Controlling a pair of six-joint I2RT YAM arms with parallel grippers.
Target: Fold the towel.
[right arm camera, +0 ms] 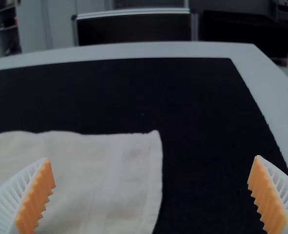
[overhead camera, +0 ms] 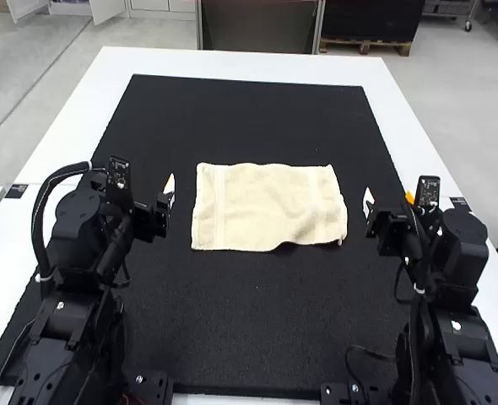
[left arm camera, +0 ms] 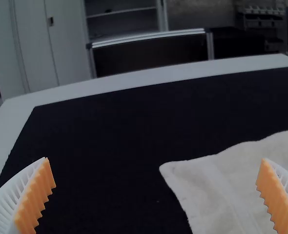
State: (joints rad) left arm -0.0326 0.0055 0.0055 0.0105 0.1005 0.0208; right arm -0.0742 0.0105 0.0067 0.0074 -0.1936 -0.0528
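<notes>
The left arm (overhead camera: 70, 278) and right arm (overhead camera: 460, 325) stand apart, both bent. The left gripper (overhead camera: 168, 192) and right gripper (overhead camera: 369, 202) point forward, well apart. Each wrist view shows white, ribbed fingers spread wide, their orange pads (left arm camera: 37, 197) facing across a gap. The dark wrists seem roughly level, though their joints blend together in the high view.

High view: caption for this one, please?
Cream towel lying wrinkled on a black mat, a pincer to its left and another to its right, neither touching it.
</notes>
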